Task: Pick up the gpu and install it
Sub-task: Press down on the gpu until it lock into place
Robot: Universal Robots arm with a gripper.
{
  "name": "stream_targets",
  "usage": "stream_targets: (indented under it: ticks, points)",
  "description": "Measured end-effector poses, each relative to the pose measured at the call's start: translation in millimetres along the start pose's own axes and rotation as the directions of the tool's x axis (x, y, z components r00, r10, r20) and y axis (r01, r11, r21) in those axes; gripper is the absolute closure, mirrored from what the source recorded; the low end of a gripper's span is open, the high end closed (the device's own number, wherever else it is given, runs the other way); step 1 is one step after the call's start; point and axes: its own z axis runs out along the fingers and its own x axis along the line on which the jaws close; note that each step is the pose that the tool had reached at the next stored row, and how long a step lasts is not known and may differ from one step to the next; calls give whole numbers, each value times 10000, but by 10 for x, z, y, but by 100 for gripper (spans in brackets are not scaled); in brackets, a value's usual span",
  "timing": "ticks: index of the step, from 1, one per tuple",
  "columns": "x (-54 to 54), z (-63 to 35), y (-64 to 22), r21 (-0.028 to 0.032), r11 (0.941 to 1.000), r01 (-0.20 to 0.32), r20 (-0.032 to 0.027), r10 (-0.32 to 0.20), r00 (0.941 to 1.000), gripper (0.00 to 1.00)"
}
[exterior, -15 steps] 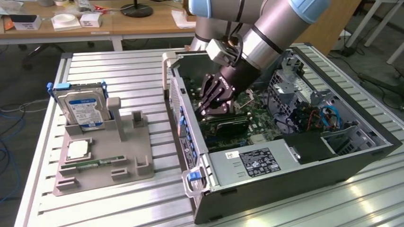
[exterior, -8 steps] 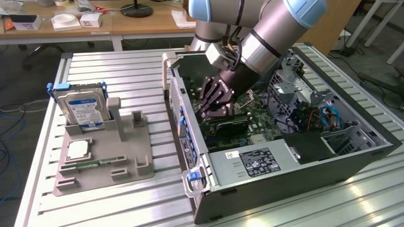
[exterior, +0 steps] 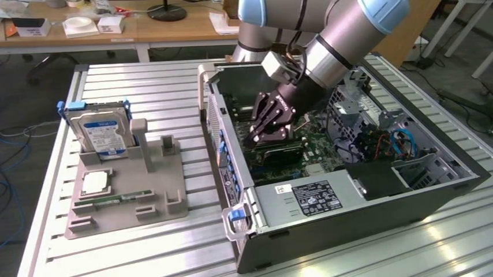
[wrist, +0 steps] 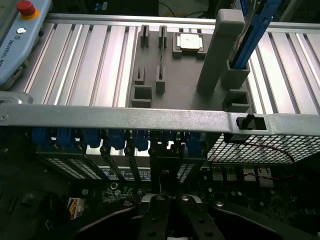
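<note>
Black gpu (exterior: 279, 153) stands on edge — long axis along motherboard; gripper (exterior: 266, 138) jaws together.

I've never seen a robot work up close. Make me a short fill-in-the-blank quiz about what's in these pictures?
1. The gripper reaches down into the open computer ____.
2. In the grey holder beside the computer, the hard drive with the blue-white label stands ____.
3. The gripper's fingers are ____ just above the gpu, which stands on edge over the green motherboard.

Missing words: case; upright; shut
</note>
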Motion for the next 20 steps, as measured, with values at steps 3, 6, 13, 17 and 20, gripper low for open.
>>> stream_targets:
  ticks: [3, 6, 13, 17, 20]
  points:
    - [-1, -4, -11, 43, 10000, -3, -2, 3, 10000, 90]
    - [-6, 11, -7, 408, 9992, -2, -7, 2, 10000, 90]
    - [-17, 55, 30, 1050, 9945, -1, -16, 2, 10000, 90]
    - [-17, 54, 31, 1049, 9945, -2, -17, 4, 10000, 90]
    - [-17, 54, 31, 1050, 9945, -2, -17, 4, 10000, 90]
